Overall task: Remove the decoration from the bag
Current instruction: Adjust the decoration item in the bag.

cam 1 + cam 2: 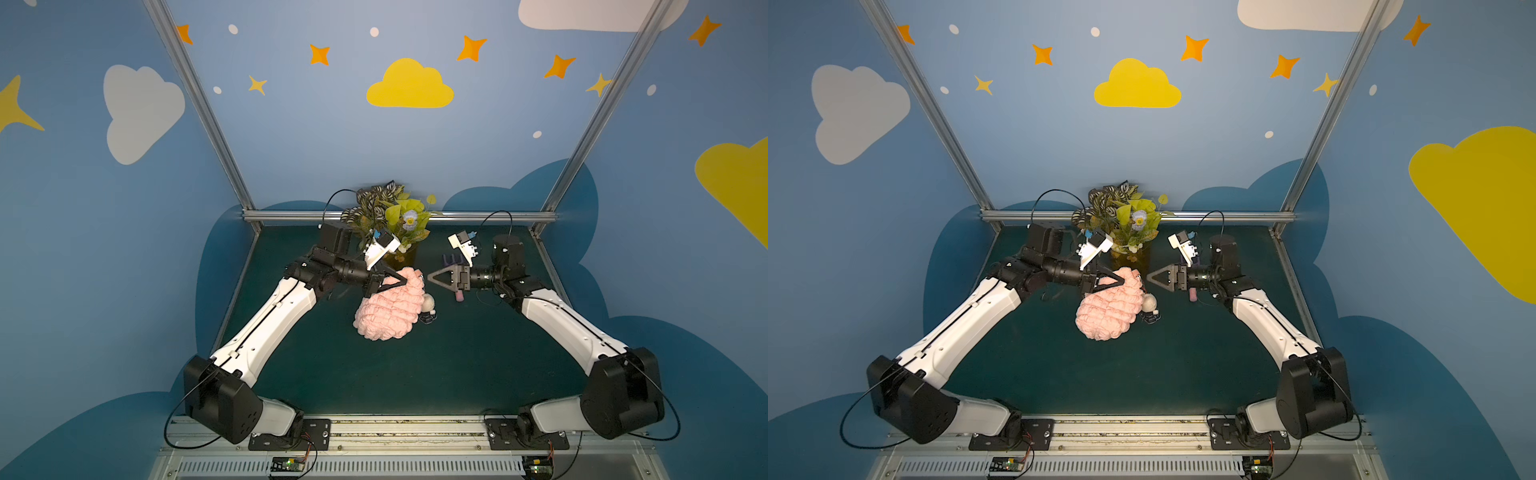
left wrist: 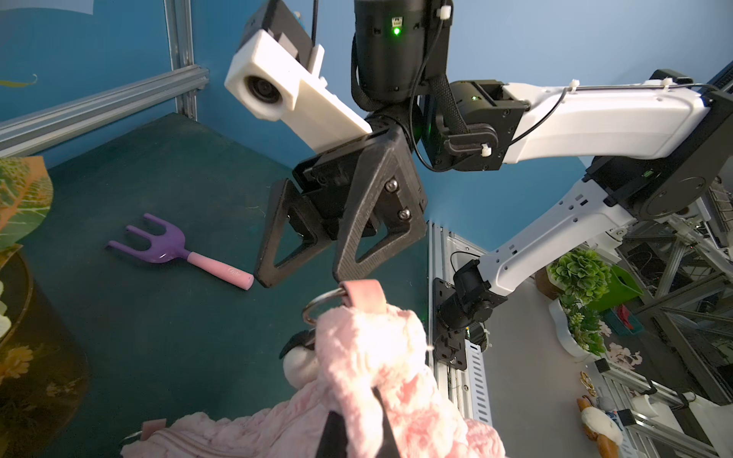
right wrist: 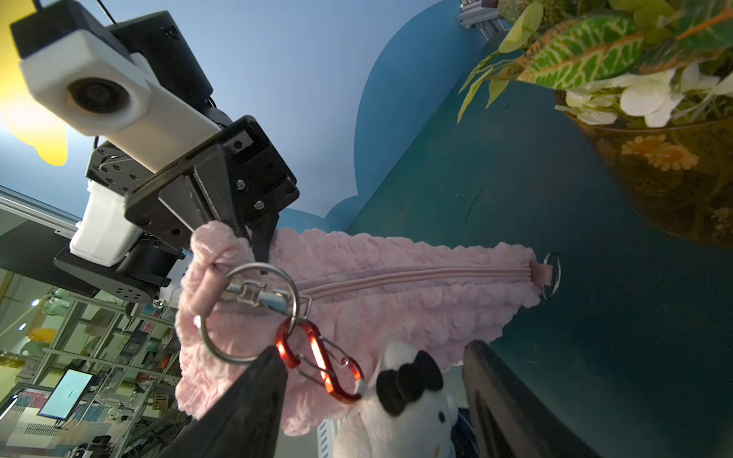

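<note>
The pink bumpy bag (image 1: 386, 309) (image 1: 1108, 311) hangs tilted, its far corner lifted off the mat and its lower end resting on it. My left gripper (image 1: 405, 282) (image 2: 359, 404) is shut on that raised corner. On the corner's loop a large metal ring (image 3: 248, 313) carries a red carabiner (image 3: 317, 357), and from it hangs the decoration (image 3: 400, 412) (image 1: 429, 302), a white cat head with a black bow. My right gripper (image 1: 430, 277) (image 3: 373, 351) is open. Its fingers stand either side of the carabiner and cat head without closing on them.
A purple-and-pink toy fork (image 2: 166, 248) (image 1: 451, 262) lies on the green mat behind my right gripper. An amber vase of leaves (image 1: 399, 255) (image 3: 674, 178) stands close behind the bag. A metal frame rail (image 1: 399, 216) runs along the back edge.
</note>
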Tool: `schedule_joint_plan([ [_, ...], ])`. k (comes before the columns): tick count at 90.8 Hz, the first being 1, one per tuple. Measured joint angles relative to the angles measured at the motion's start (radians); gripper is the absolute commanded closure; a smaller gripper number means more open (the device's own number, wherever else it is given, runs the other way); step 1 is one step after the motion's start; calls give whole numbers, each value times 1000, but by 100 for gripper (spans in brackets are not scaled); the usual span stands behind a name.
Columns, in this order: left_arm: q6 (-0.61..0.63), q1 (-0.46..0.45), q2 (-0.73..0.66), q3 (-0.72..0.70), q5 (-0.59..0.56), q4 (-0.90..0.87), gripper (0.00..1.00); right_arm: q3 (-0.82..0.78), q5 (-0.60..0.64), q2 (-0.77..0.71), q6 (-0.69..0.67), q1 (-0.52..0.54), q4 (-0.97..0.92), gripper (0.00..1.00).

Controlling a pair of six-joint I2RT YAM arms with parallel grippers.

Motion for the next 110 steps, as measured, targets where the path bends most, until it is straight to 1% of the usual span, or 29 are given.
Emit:
schedule_joint_plan([
  [24,3,3,0,12,12,-3,98,9,-16,20,-28,53,-33,29],
  [48,4,5,0,25,13,-8,98,-6,-19,24,-39,64,-34,34],
  [70,0,5,0,31,21,-9,98,-4,-21,53,-47,80,-33,34],
  [76,-1,5,0,35,25,-10,98,3,-23,64,-58,91,-44,36],
  [81,-3,5,0,37,28,-11,98,16,-23,74,-75,101,-56,41],
  [87,-3,5,0,37,27,-11,98,29,-24,82,-93,111,-73,51],
  [92,-3,5,0,37,27,-11,98,37,-26,88,-101,116,-85,64],
  [101,-3,6,0,37,17,-11,98,44,-28,91,-118,118,-100,81],
  [108,-2,10,0,37,10,-11,98,45,-27,91,-129,117,-113,88],
  [110,-2,10,0,36,8,-11,98,45,-27,91,-134,117,-116,89],
])
